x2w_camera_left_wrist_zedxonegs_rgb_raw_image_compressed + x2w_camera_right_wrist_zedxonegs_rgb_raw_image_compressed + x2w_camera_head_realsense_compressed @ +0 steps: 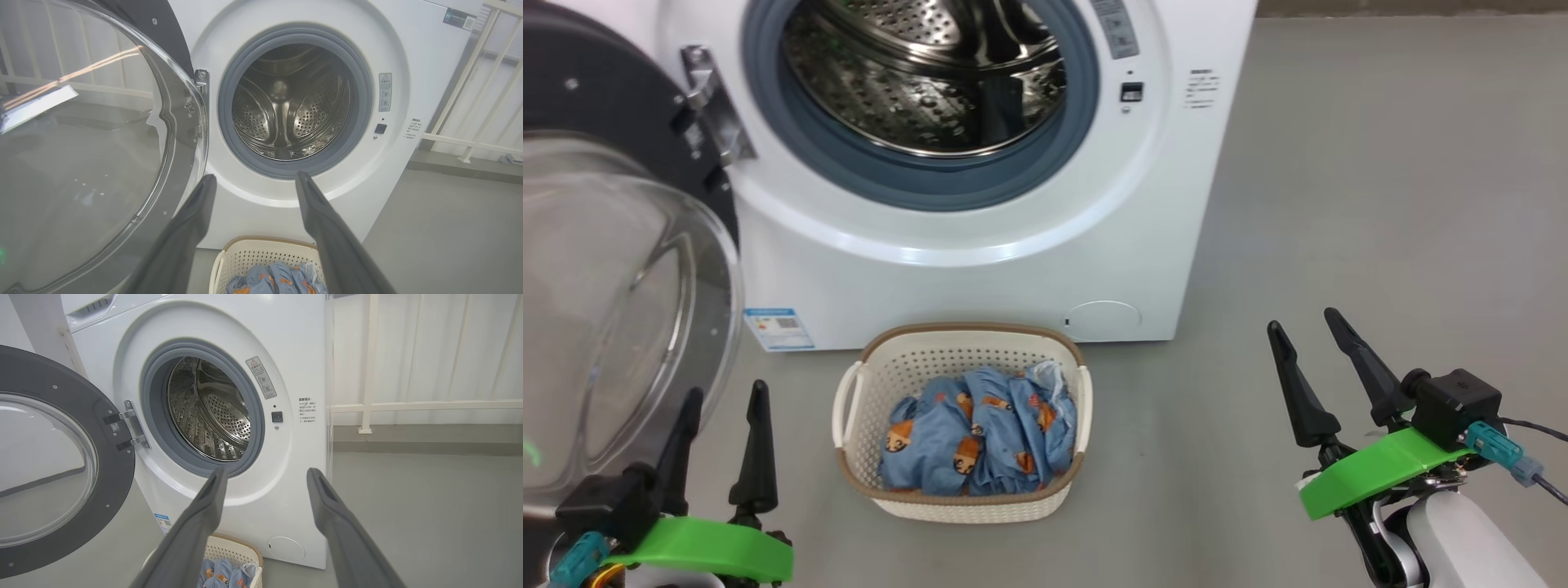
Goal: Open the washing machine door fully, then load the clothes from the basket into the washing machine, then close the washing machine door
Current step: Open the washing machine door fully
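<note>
The white washing machine (980, 269) stands at the top of the head view with its steel drum (923, 73) exposed. Its door (613, 310), black-rimmed with a clear glass bowl, is swung wide open to the left (81, 155) (53, 465). On the floor in front sits the cream basket (849, 408) holding the light blue clothes (980, 433). My left gripper (723, 396) hangs open at lower left, beside the door glass and left of the basket. Open too, my right gripper (1303, 327) is at lower right, well clear of the basket. Both hold nothing.
Grey floor (1380, 204) stretches to the right of the machine. A white railing (408, 405) and pale curtain stand behind the machine's right side. The open door takes up the space at the left.
</note>
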Robot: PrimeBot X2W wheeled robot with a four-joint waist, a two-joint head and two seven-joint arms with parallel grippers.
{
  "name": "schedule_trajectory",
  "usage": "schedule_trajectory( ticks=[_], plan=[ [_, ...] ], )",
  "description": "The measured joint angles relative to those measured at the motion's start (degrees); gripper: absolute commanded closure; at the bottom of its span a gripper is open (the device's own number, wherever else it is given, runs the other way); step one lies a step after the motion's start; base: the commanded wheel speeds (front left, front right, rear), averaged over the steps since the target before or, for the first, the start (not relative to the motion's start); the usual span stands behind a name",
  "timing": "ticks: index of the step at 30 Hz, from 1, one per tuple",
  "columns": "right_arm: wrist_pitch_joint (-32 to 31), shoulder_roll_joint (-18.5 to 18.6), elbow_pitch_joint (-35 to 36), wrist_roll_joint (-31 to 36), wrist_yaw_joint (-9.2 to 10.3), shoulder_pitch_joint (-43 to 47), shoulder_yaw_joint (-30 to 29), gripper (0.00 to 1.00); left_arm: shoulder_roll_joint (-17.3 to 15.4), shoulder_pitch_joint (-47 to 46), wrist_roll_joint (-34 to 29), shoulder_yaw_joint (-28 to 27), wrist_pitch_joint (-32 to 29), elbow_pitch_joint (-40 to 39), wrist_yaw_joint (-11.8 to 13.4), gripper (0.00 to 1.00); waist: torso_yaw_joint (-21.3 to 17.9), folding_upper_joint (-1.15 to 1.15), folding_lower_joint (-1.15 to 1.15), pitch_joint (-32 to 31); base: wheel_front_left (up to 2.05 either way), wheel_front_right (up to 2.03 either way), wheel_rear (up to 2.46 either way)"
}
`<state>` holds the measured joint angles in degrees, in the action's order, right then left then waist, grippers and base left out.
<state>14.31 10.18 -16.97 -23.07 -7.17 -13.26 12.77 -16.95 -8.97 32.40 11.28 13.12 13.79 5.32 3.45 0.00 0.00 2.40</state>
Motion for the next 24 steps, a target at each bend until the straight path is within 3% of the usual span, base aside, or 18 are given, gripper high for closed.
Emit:
schedule_trajectory(
  ticks=[12, 24],
  plan=[
    [0.0, 0.8, 0.3, 0.8, 0.0, 0.0, 0.0, 0.0, 0.6, 2.4, 0.5, -0.6, 0.6, -2.5, 0.3, 0.0, -5.9, 0.0, 0.0, -0.1, 0.0, 0.0, 0.0],
    [0.0, 1.0, 0.5, 1.4, 0.0, 0.0, -0.1, 0.0, 1.7, 4.6, 0.5, -1.4, 1.1, -3.5, -0.3, 0.0, -7.2, 0.0, 0.0, -1.4, 0.0, 0.0, 0.0]
  ],
)
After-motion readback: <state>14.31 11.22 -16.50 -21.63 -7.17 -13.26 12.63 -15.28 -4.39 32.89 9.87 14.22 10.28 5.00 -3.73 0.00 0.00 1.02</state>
